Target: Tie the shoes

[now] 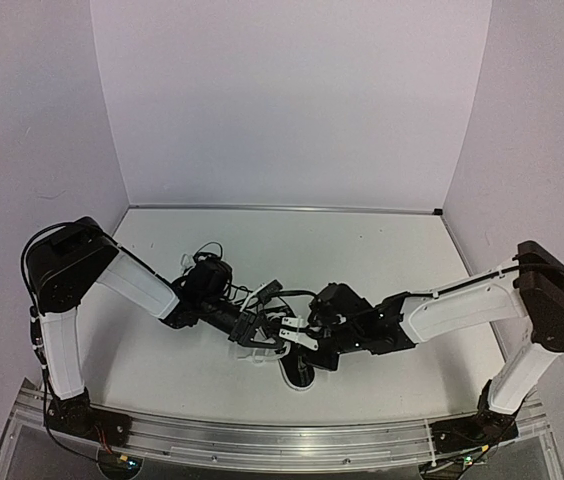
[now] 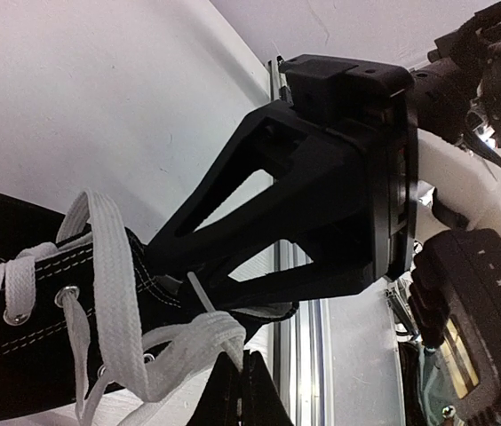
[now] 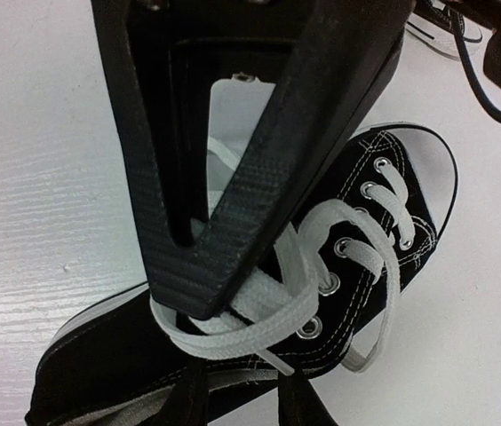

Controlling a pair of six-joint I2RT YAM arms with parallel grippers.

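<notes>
I am watching the left end effector pinching the white lace, fully closed. The right end effector is standing partly open beside a strand. The shoe is lying at the table's six o'clock.

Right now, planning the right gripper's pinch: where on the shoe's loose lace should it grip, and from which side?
Probably mid-span of the loose lace, where it arcs out past the shoe's edge; come from that outer side, clear of the left gripper.

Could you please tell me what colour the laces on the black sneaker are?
White; the laces show best in the right wrist view.
</notes>
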